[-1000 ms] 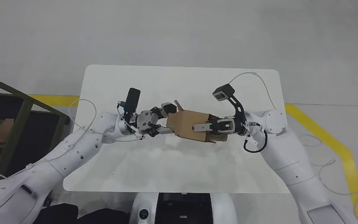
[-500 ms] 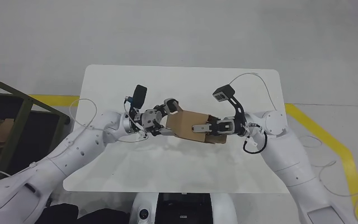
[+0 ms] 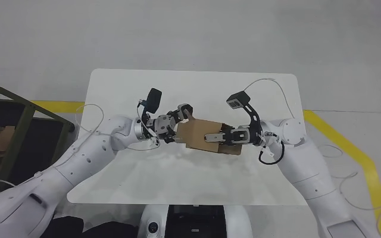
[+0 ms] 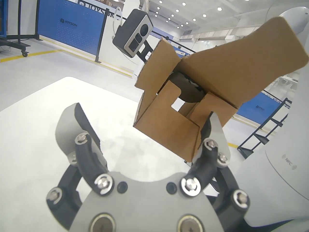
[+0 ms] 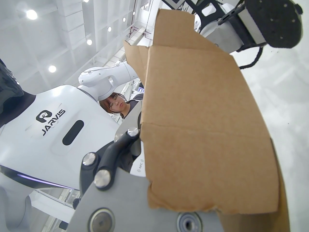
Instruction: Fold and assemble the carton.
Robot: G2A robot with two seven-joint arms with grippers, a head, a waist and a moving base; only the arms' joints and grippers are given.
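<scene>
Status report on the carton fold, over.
Right end effector shut on carton. Left end effector open at its open end. End flaps unfolded.

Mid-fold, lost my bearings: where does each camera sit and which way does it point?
Top view: above the arms, looking down at the white table; both arms meet over it, left gripper and right gripper at the brown cardboard carton.
Left wrist view: on the left wrist, looking past the open left gripper into the carton's open end.
Right wrist view: on the right wrist, tilted upward along the carton's side; own gripper body near, left gripper's pad beyond.
Shared: both wrist views see the carton, from opposite ends.
</scene>
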